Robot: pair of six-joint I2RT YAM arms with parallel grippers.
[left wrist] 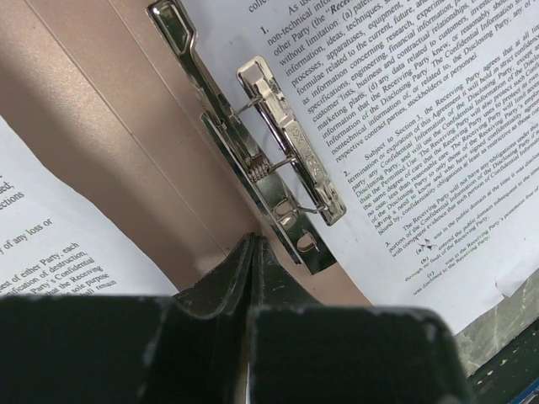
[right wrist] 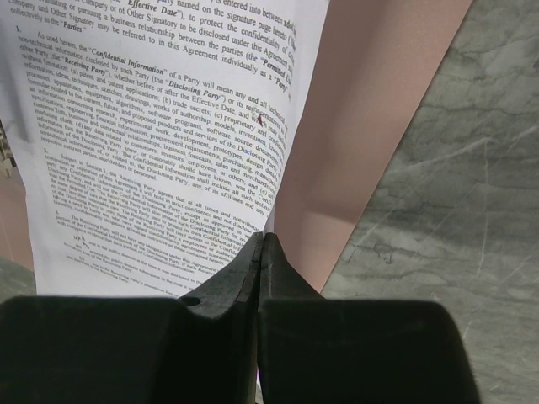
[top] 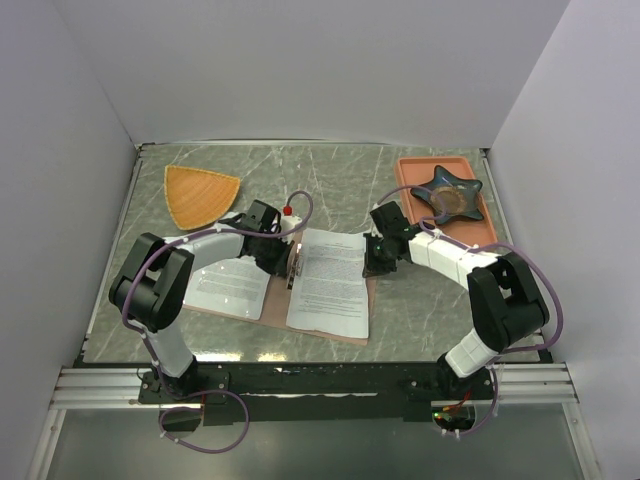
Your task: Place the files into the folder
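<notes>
Two files (top: 330, 283) lay spread on the open folder (top: 278, 300), one sheet on each half, near the middle of the marbled table (top: 430, 300). My left pincer (left wrist: 255, 246) was pressed fully closed with nothing between its jaws, its tip just beside the metal clip (left wrist: 286, 160) at the folder's crease. My right pincer (right wrist: 264, 244) was likewise squeezed together, its tip at the right-hand sheet's outer edge, over the strip of folder showing there (whether it nipped the paper or merely touched it, I could not tell). At the far left lay an orange fan-shaped plate (top: 200, 193); at the far right, a salmon tray (top: 408, 172) carrying a dark star-shaped dish (top: 447, 195).
</notes>
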